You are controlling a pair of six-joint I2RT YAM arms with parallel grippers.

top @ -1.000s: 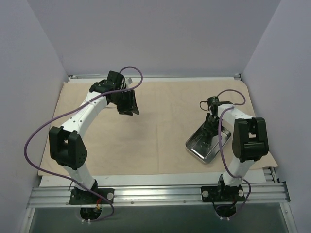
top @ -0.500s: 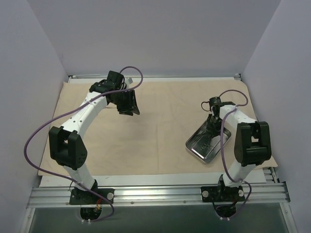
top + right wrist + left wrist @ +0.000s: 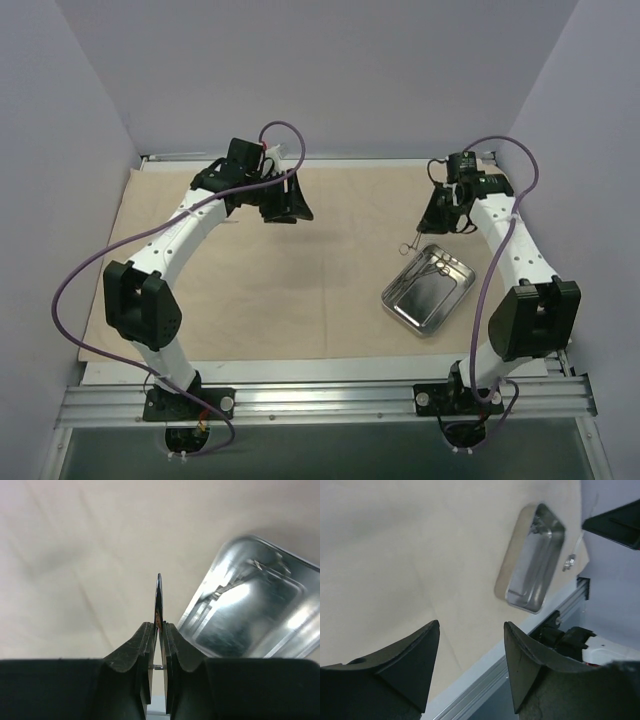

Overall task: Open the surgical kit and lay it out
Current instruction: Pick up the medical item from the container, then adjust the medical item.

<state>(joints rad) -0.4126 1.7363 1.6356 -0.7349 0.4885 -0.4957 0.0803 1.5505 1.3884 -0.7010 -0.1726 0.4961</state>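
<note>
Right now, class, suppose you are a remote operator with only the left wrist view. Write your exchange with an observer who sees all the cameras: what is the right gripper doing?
Operator: Is the right gripper holding something?
Observer: Yes. The right wrist view shows the right gripper shut on a thin metal instrument, seen edge-on in its grip.
Operator: Where is that relative to the tray?
Observer: From above, it hangs beside the far corner of the tray, over the cloth, not inside.

In the right wrist view the tray [image 3: 250, 620] is blurred and cut off.
</note>
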